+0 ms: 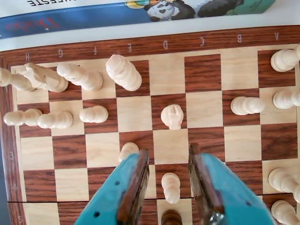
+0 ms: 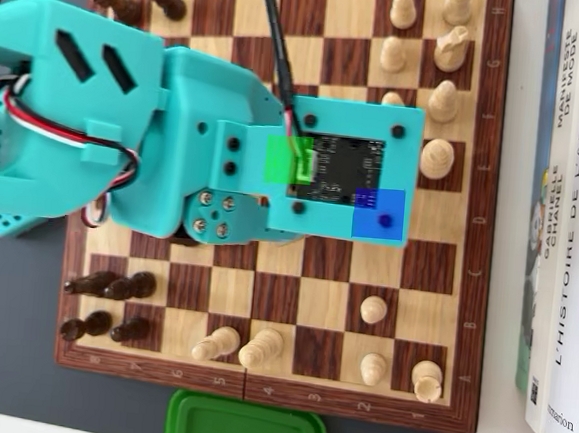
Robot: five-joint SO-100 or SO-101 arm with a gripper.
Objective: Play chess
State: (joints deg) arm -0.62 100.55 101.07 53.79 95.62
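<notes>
In the wrist view the wooden chessboard (image 1: pixel 140 45) fills the frame. My teal gripper (image 1: pixel 168 152) is open, its jaws standing either side of a white pawn (image 1: pixel 171 187) without touching it. A dark piece (image 1: pixel 171 218) stands just behind that pawn at the bottom edge. Another white pawn (image 1: pixel 128 151) peeks out beside the left finger. A white piece (image 1: pixel 172 116) stands alone ahead of the jaws. In the overhead view the arm (image 2: pixel 273 165) covers the middle of the board (image 2: pixel 482 192) and hides the gripper.
White pieces line the board's top left (image 1: pixel 123 71) and right side (image 1: pixel 246 105) in the wrist view. In the overhead view, black pieces (image 2: pixel 114 285) stand at the left, books (image 2: pixel 572 199) lie right of the board, and a green container (image 2: pixel 243 429) sits below it.
</notes>
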